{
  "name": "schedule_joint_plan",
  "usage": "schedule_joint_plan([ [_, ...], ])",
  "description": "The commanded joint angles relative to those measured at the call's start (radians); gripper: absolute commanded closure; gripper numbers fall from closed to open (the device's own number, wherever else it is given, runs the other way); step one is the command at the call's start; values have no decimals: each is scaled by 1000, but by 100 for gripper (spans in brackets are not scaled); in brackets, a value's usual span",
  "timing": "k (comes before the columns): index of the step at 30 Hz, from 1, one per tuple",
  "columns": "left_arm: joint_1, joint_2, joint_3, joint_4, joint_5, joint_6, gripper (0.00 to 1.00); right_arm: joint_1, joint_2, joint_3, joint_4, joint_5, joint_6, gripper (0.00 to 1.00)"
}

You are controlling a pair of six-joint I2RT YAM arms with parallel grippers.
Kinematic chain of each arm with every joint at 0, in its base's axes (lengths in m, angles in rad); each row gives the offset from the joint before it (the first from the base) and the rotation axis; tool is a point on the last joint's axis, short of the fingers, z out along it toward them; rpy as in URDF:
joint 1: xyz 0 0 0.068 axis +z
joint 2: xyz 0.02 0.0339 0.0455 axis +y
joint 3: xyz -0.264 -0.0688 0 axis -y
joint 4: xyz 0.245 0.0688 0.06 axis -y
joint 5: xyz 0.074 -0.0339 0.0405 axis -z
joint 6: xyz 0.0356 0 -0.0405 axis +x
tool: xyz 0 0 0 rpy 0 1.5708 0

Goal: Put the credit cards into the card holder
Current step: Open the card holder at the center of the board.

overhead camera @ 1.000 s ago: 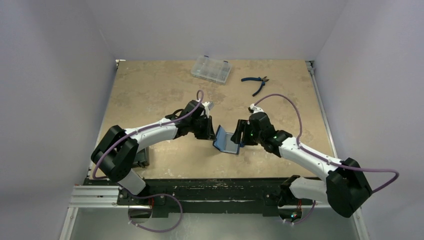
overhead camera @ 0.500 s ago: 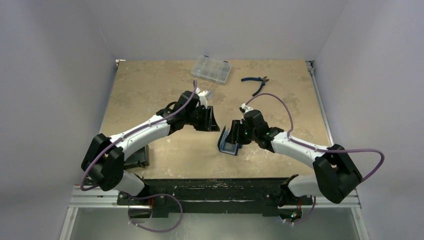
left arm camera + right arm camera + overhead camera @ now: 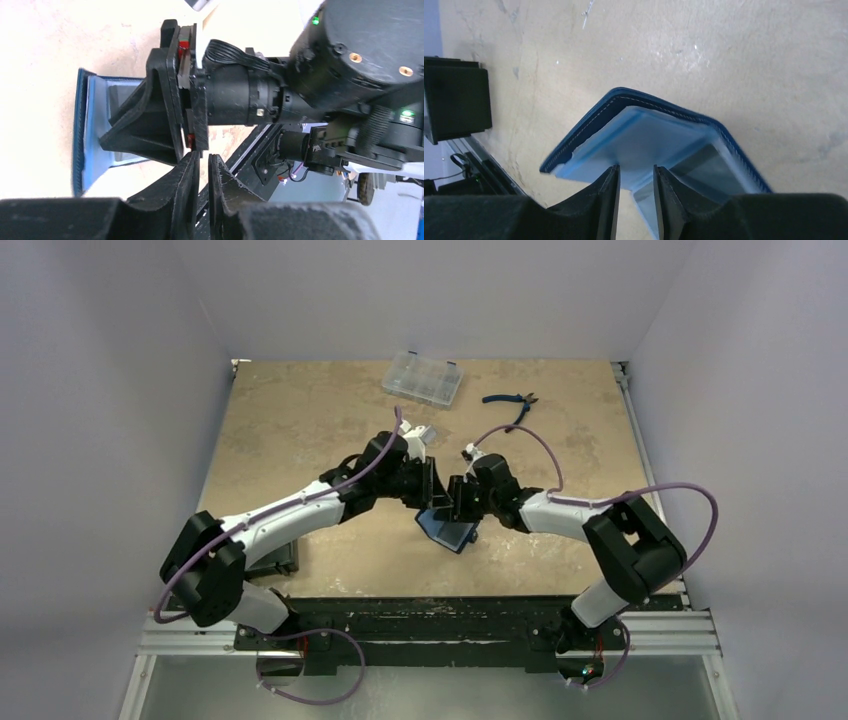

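The wallet lies open on the table; a grey card perhaps sits inside, others unseen. The left jaws are narrow and empty; the right jaws are narrow at its leaf, grip unclear.

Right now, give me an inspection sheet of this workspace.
Surface: tan mottled tabletop.
Job's things: navy card holder open in a V between the arms; credit cards: none seen loose; grey shape inside the holder, cannot tell if it is a card.
Clutter: clear compartment case and blue-handled pliers near the far edge; black box by the left arm.
Grippers: left gripper at a narrow gap, nothing seen between; right gripper apart, astride the holder's pale inner flap.
Cables: purple cables looping over both arms.
Surroundings: pale walls; metal rail at the near edge.
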Motion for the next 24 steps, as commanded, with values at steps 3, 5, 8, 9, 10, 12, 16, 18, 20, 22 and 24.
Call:
schedule_joint_plan([
  [3,58,-54,-97,78,-54,-56,93,3,117,-24,269,-113,101,62],
  [5,92,-53,-141,145,-29,-103,100,3,146,-41,298,-114,114,64],
  [8,112,-32,-179,208,-1,-129,100,3,159,-46,296,-113,110,73],
  [9,113,-15,-177,210,5,-126,100,2,159,-46,295,-112,109,75],
  [10,115,8,-175,211,8,-123,100,2,158,-45,292,-110,109,76],
  [12,118,34,-179,225,2,-118,100,2,156,-39,280,-104,108,76],
  [16,153,95,-192,243,-19,-111,100,1,151,-25,253,-97,95,76],
  [18,167,130,-195,248,-25,-102,100,1,141,-21,231,-88,86,76],
  [20,175,155,-200,237,-62,-83,100,4,115,-16,188,-56,76,73],
  [22,187,177,-211,235,-88,-74,100,7,68,-33,171,-53,76,67],
  [24,199,201,-224,247,-86,-72,100,12,19,-52,164,-63,77,62],
])
